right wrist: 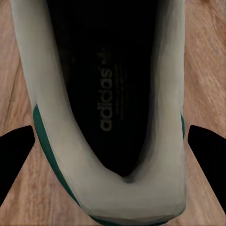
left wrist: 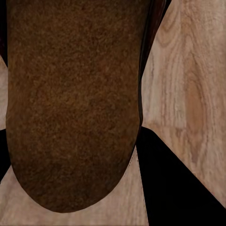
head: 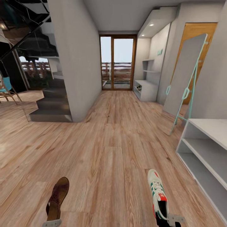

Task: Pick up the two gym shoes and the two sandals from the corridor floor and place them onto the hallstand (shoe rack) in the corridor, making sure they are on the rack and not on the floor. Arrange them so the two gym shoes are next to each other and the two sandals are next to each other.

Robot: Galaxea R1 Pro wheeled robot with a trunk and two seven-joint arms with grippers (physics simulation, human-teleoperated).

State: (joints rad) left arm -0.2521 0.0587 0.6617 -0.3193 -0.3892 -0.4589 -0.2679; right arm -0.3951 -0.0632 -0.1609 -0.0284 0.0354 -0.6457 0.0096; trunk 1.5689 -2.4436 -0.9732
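Note:
A dark-brown sandal [head: 57,198] hangs low at the head view's bottom left, with my left gripper [head: 52,223] shut on its heel end. Its rough brown sole [left wrist: 70,103] spans the left wrist view between the dark fingers [left wrist: 183,188]. At the bottom right a white gym shoe [head: 157,192] with green stripes and a red tongue points forward, and my right gripper [head: 171,219] is shut on its heel. The shoe's dark inside [right wrist: 108,94] sits between the black fingers [right wrist: 207,155]. The pale-grey hallstand [head: 146,90] with mint letters above stands far down the corridor, on the right.
A similar white rack [head: 206,148] stands close on the right. A tall leaning mirror with a teal frame [head: 184,78] is beyond it. A staircase [head: 52,104] and a grey wall [head: 78,60] are on the left, and glass doors [head: 117,63] close the corridor's end. Wood floor [head: 113,142] stretches ahead.

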